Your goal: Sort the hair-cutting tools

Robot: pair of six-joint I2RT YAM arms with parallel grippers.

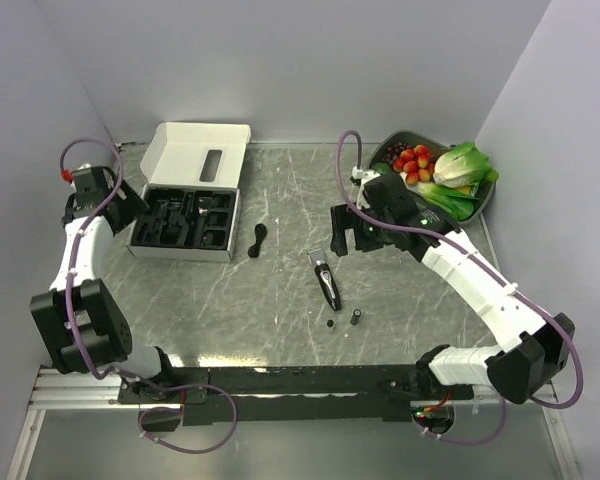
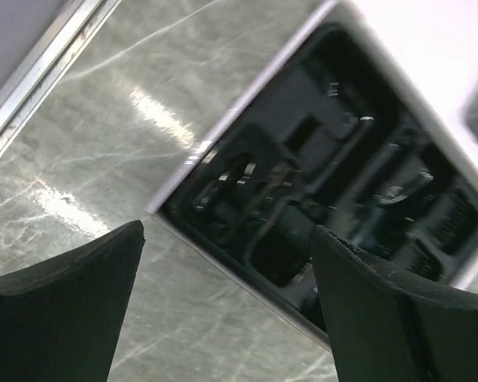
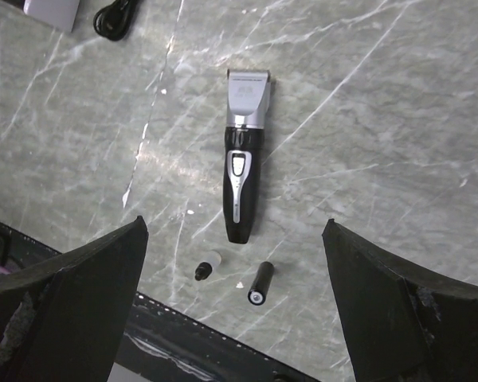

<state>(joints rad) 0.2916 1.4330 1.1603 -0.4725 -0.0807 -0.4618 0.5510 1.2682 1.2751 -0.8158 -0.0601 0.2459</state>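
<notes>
The black clipper (image 1: 325,279) with silver head lies mid-table; the right wrist view shows it (image 3: 243,172) below my open, empty right gripper (image 3: 233,243), which hovers above and behind it in the top view (image 1: 347,238). Two small black cylindrical bits (image 1: 331,324) (image 1: 356,316) lie just near of the clipper, also in the right wrist view (image 3: 208,267) (image 3: 260,283). The coiled black cable (image 1: 257,239) lies left of the clipper, also at the right wrist view's top edge (image 3: 115,17). My left gripper (image 1: 130,205) is open and empty over the left edge of the black tray (image 2: 334,183).
The black moulded tray (image 1: 184,222) sits in an open white box (image 1: 202,152) at the back left. A grey bowl (image 1: 398,145) with red fruit and green vegetables (image 1: 462,172) stands at the back right. White walls close in the table sides.
</notes>
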